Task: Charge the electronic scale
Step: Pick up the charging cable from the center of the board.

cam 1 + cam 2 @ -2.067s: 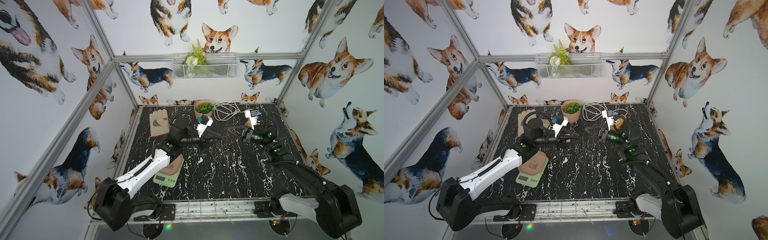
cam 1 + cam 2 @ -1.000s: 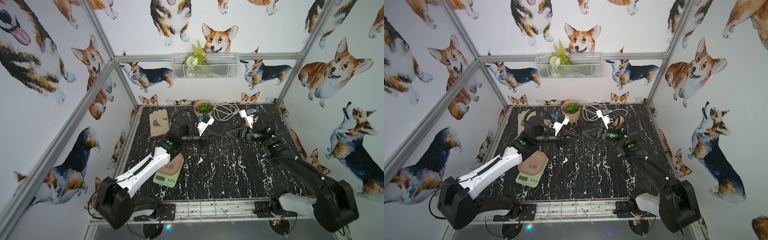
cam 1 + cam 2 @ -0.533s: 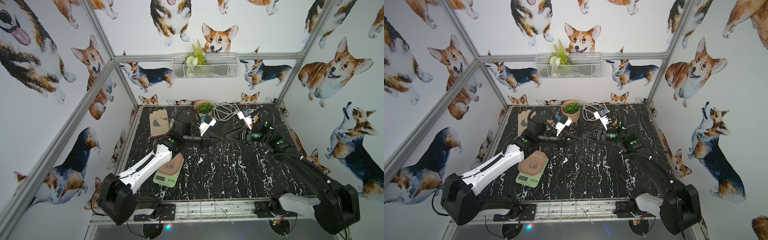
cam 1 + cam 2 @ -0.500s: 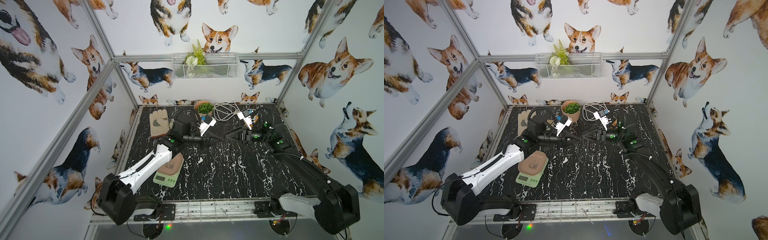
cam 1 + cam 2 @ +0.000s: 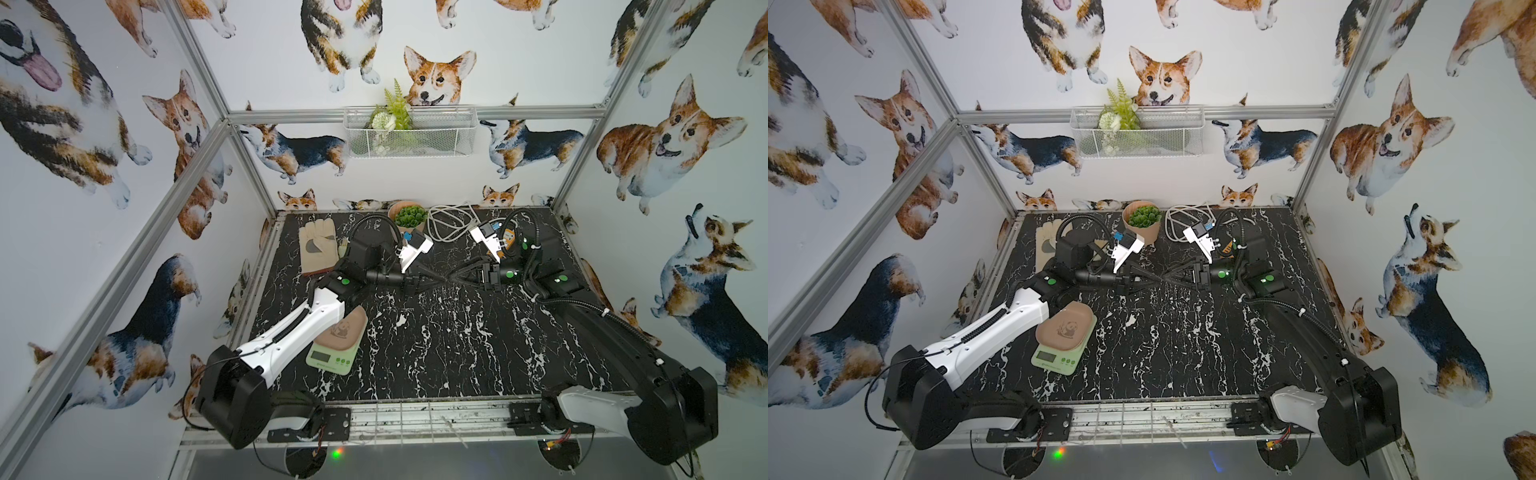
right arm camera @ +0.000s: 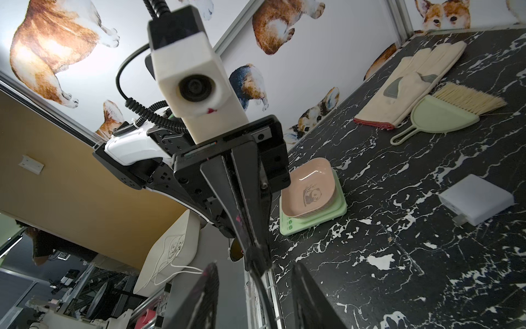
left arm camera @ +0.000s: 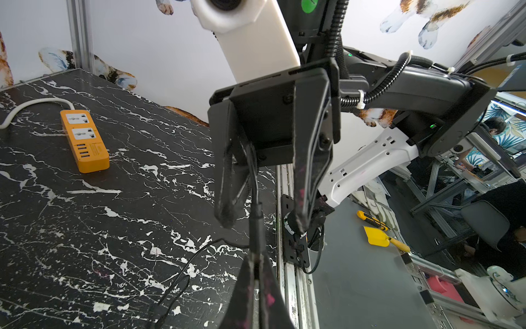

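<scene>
The electronic scale (image 5: 332,358) (image 5: 1054,358), pale green with a pinkish panda tray, sits at the front left of the table and also shows in the right wrist view (image 6: 313,199). Both grippers meet tip to tip in mid-air over the table's middle. My left gripper (image 5: 438,282) (image 5: 1154,279) (image 7: 257,263) is shut on a black cable plug (image 7: 256,225) (image 6: 256,260). My right gripper (image 5: 455,277) (image 5: 1170,277) (image 6: 256,287) is open, its fingers either side of that plug. The thin black cable (image 7: 185,273) trails down to the table.
An orange power strip (image 7: 85,139) (image 5: 508,241) with a white cord (image 5: 449,220) lies at the back right. A white charger block (image 6: 478,199), a glove (image 5: 318,245) (image 6: 412,82), a green dustpan with brush (image 6: 444,114) and a plant pot (image 5: 409,216) are also on the table.
The right gripper's jaws have spread wider around the plug. The two grippers have edged closer together. The left gripper keeps its hold.
</scene>
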